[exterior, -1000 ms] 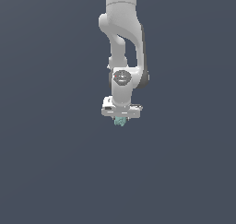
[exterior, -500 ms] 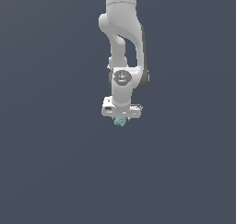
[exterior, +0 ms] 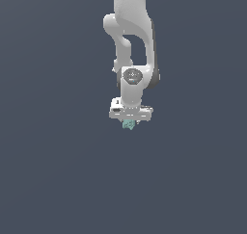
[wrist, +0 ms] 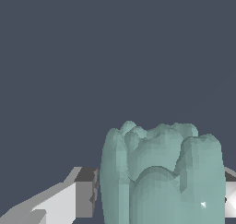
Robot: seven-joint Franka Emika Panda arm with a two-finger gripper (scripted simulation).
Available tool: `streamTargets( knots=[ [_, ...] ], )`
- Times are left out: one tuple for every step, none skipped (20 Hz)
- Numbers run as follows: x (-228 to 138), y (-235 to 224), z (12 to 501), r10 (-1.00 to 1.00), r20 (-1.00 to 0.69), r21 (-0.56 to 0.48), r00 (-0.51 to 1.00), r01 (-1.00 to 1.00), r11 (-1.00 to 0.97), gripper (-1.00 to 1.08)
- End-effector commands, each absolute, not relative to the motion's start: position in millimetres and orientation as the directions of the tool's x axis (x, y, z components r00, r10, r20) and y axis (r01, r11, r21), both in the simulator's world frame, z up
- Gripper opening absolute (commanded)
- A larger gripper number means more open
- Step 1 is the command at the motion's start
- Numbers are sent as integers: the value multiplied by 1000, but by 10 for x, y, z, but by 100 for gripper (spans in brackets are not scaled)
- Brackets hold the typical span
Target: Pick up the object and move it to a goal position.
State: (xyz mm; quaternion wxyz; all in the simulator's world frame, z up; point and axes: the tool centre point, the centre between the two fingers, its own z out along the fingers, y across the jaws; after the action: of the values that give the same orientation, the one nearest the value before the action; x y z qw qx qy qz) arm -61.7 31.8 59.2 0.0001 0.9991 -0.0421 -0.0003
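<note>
The object [exterior: 128,124] is a tiny pale teal-green lumpy chunk hanging just under the white hand of the arm in the exterior view. My gripper [exterior: 129,123] is shut on it, and the chunk is much narrower than the hand. Seen from the wrist, the object [wrist: 161,177] fills the space between the two fingers, with a grey pad [wrist: 85,193] pressed against one side and the other finger [wrist: 229,195] just showing at the far side. Its ridged end sticks out past the fingertips.
A plain dark grey-blue background surrounds the arm in both views. The white arm [exterior: 131,40] comes down from the upper edge of the exterior view. No other object or container shows.
The gripper, with the object held in it, has risen slightly and drifted a little toward the exterior view's right. The grip has not changed.
</note>
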Motion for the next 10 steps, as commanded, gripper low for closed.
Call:
streamTargets(
  knots=[
    [-629, 426, 717, -83, 1, 0, 997, -83, -997, -100],
    [-637, 478, 779, -83, 1, 0, 997, -83, -997, -100],
    [-645, 535, 845, -83, 1, 1, 997, -83, -997, -100],
    [-653, 596, 917, -83, 1, 1, 997, -83, -997, -100],
    [-662, 660, 994, -83, 1, 1, 997, -83, -997, -100],
    [-671, 729, 1075, -83, 1, 1, 997, -83, -997, -100],
    [-681, 801, 1160, -83, 1, 1, 997, -83, -997, -100],
    [-690, 877, 1249, -83, 1, 1, 997, -83, -997, -100],
    [-699, 954, 1341, -83, 1, 1, 997, -83, -997, -100],
    [-708, 1029, 1430, -83, 1, 1, 997, -83, -997, -100]
  ],
)
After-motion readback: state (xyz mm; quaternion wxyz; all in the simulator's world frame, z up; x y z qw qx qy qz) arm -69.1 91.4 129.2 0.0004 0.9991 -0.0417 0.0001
